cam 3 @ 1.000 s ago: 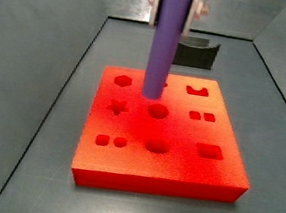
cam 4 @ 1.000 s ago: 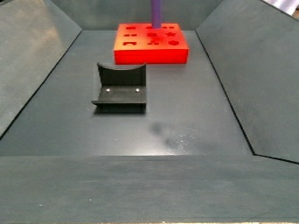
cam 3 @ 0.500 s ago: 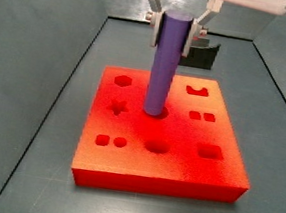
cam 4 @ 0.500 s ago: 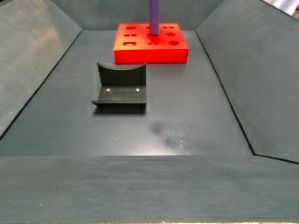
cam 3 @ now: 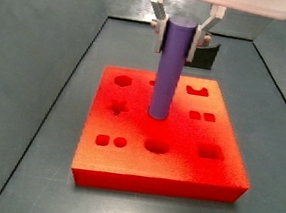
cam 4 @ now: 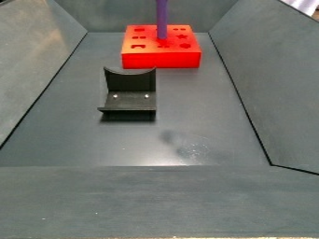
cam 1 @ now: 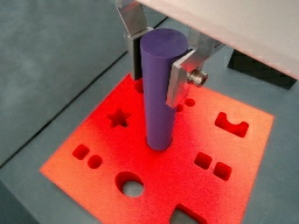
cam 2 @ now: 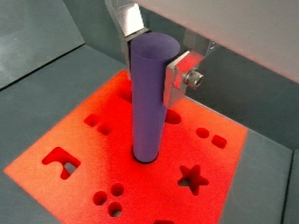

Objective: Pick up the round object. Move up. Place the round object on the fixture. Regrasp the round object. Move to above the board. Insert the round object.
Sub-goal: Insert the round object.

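Note:
The purple round object stands upright with its lower end in a round hole of the orange-red board. It also shows in both wrist views and in a side view. My gripper is shut on the peg's upper end, directly above the board; the silver fingers press on both sides. The board lies at the far end of the floor in that side view. The dark fixture stands apart from the board, with nothing on it.
The board has star, hexagon, square and round cut-outs around the peg. Sloped grey walls enclose the dark floor. The fixture also shows behind the board in a side view.
The gripper has come down with the peg. The peg's lower end has gone from just above the board into the round hole.

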Tool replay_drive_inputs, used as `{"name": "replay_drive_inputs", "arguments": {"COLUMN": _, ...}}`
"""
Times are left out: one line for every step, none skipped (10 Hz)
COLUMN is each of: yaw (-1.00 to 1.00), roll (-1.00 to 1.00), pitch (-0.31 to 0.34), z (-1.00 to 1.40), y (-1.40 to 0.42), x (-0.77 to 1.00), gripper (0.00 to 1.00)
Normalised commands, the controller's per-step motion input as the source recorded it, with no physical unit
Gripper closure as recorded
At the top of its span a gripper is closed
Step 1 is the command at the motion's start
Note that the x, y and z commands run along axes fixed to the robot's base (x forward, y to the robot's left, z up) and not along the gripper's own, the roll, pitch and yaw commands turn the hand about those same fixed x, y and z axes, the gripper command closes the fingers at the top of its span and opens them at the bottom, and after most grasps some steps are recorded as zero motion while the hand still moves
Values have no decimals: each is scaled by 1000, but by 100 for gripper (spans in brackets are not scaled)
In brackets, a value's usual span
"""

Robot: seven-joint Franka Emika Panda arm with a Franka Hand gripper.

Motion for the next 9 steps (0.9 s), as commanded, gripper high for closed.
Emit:
{"name": "replay_drive_inputs", "arguments": {"yaw": 0, "roll": -24, "pitch": -67, "z": -369, "y": 51, "x": 103, "gripper": 100}}
{"name": "replay_drive_inputs", "arguments": {"yaw": 0, "roll": 0, "pitch": -44, "z": -371, "y": 40, "x": 0, "gripper": 100}}
{"name": "replay_drive_inputs", "arguments": {"yaw": 0, "roll": 33, "pitch": -36, "z": -391, "y": 0, "x": 0, "gripper": 100}}
{"name": "replay_drive_inputs", "arguments": {"yaw": 0, "roll": 87, "pitch": -57, "z": -354, "y": -100, "x": -14, "gripper": 100}}
{"name": "replay_drive_inputs", "arguments": {"yaw": 0, "roll": 77, "pitch": -100, "z": -414, "y": -77, "x": -9, "gripper": 100}}
{"name": "replay_drive_inputs", "arguments": {"yaw": 0, "roll": 134, "pitch": -140, "z": -454, "y": -109, "x": -29, "gripper": 100}}
{"name": "replay_drive_inputs", "arguments": {"yaw": 0, "roll": 124, "pitch": -123, "z": -451, "y": -86, "x": 0, "gripper": 100}}
{"name": "replay_drive_inputs", "arguments": {"yaw": 0, "roll": 81, "pitch": -90, "z": -411, "y": -11, "x": 0, "gripper": 100}}
{"name": "replay_drive_inputs", "arguments": {"yaw": 0, "roll": 13, "pitch": -59, "z": -306, "y": 0, "x": 0, "gripper": 100}}
